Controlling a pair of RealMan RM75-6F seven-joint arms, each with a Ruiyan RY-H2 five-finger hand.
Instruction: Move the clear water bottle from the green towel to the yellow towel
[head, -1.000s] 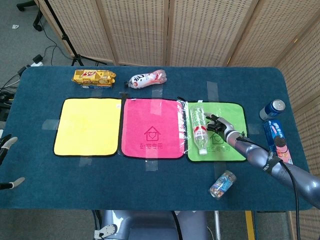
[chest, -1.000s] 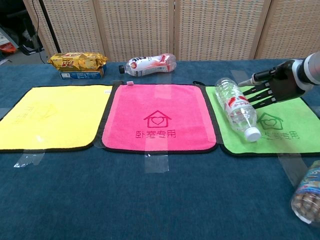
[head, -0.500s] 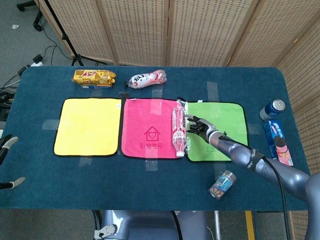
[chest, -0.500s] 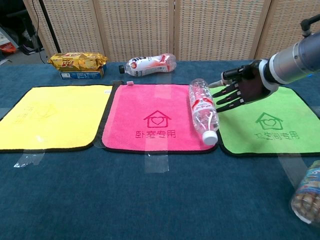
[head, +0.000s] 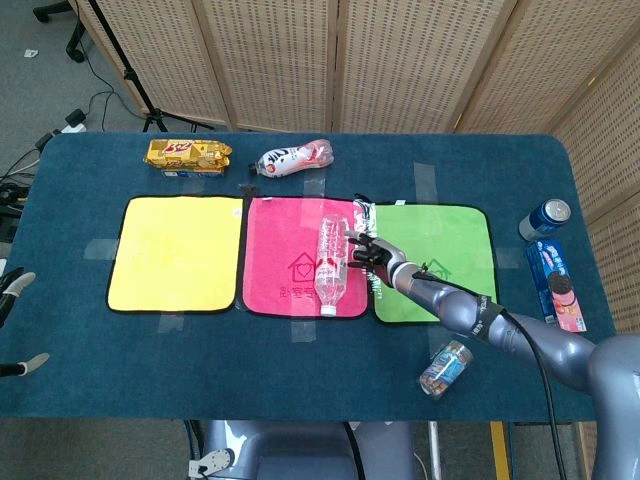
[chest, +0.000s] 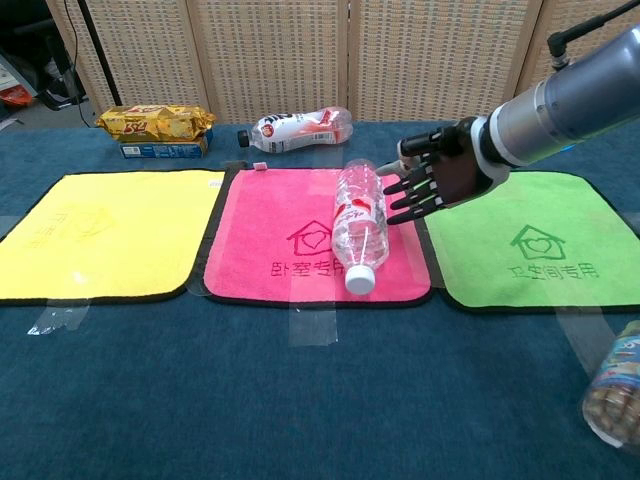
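Chest view shows the right hand, fingers spread, touching the clear water bottle.

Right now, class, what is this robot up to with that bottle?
The robot's right hand is pushing a clear water bottle sideways across the towels, its spread fingers against the bottle's side rather than gripping it. The bottle lies flat on the pink towel, cap toward the table's near edge. It has left the green towel but has not reached the yellow towel.
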